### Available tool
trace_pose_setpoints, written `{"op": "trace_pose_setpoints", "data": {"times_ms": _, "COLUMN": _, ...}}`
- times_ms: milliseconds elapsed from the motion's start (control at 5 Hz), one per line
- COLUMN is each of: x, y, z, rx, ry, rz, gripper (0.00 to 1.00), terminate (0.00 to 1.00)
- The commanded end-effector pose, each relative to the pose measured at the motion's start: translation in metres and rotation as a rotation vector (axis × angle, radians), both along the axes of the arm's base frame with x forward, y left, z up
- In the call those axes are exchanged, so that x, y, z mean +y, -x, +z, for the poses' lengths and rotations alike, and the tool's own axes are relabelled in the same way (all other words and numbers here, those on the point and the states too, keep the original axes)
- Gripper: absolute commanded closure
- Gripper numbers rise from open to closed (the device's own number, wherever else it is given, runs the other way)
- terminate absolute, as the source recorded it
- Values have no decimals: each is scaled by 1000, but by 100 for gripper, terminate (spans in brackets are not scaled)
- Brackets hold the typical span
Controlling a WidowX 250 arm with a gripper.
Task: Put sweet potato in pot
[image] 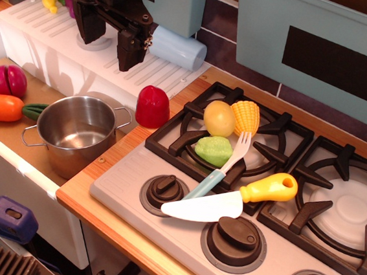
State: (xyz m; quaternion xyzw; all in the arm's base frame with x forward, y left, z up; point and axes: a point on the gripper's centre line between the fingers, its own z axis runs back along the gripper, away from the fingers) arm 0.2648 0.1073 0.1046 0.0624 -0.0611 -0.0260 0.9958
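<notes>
- Plainly, the main risk was a slip: the sweet potato (152, 106) looked glossy and domed, so fingers closing high on its rounded top could squeeze it out sideways, sending it left off the wooden ledge or right onto the stove (186, 177).
- A second risk was a wrong pick, since the pale yellow round toy (219, 117) lay close by on the left burner, and the magenta sliced toy (5, 81) sat at the far left; either could be mistaken for the target by a careless approach.
- A third risk was the drop: the pot (74, 133) had thin wire handles and sat near the front edge of its shelf, so a nudge from the descending arm might shift or tip it.
- The gripper (110, 39) hung above the white ridged shelf (62, 41), up and to the left of the sweet potato and well apart from it; its two dark fingers stood spread wide with nothing between them.
- The sweet potato was a shiny red plastic piece, rounded on top, standing upright on the wooden strip between the pot and the stove, just right of the pot's rim and not touching it.
- It looked much smaller than the pot, which stood empty, so it would have fitted inside easily.
</notes>
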Motion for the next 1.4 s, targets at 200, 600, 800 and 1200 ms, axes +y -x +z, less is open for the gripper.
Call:
{"op": "trace_pose_setpoints", "data": {"times_ms": 200, "x": -1, "y": -10, "z": -4, "rx": -22, "ry": 79, "rz": 6, "gripper": 0, "terminate": 0}}
{"op": "trace_pose_setpoints", "data": {"times_ms": 600, "x": -5, "y": -24, "z": -17, "rx": -74, "ry": 102, "rz": 34, "gripper": 0, "terminate": 0}}
{"op": "trace_pose_setpoints", "data": {"times_ms": 800, "x": -5, "y": -27, "z": -26, "rx": -101, "ry": 100, "rz": 28, "gripper": 0, "terminate": 0}}
{"op": "trace_pose_setpoints", "data": {"times_ms": 1200, "x": -8, "y": -47, "z": -41, "rx": -133, "ry": 135, "rz": 23, "gripper": 0, "terminate": 0}}
